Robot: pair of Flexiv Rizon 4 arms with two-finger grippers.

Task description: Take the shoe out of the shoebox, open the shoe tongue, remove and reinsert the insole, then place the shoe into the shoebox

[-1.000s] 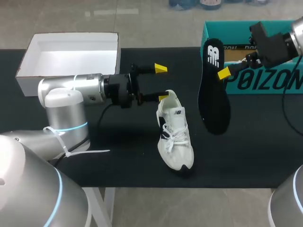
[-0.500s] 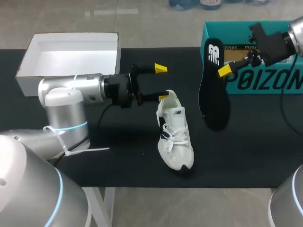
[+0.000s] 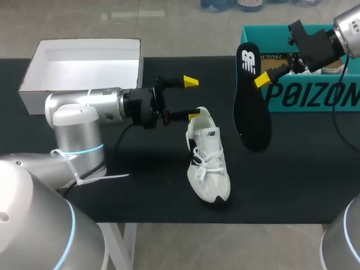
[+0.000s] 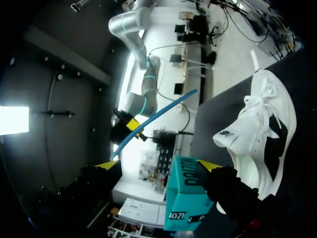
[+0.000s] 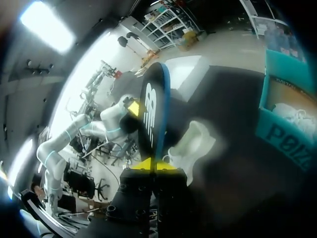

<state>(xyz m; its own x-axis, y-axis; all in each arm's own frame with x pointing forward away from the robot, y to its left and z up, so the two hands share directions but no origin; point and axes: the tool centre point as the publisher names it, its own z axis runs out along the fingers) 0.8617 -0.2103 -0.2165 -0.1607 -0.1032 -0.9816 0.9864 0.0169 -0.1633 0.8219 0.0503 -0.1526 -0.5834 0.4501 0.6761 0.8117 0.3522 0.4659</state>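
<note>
The white lace-up sneaker point(image 3: 207, 163) lies outside the teal cardboard shoebox point(image 3: 315, 90), near the middle of the black counter point(image 3: 157, 191). The black foam insole point(image 3: 250, 101) is out of it, hanging in the air between sneaker and shoebox. By my judgement, reinserting it and boxing the sneaker are left. The right tool point(image 3: 262, 80) pinches the insole's upper end. The left tool point(image 3: 192, 99) is spread wide and holds nothing, with one tip at the sneaker's heel; I cannot tell whether it touches.
</note>
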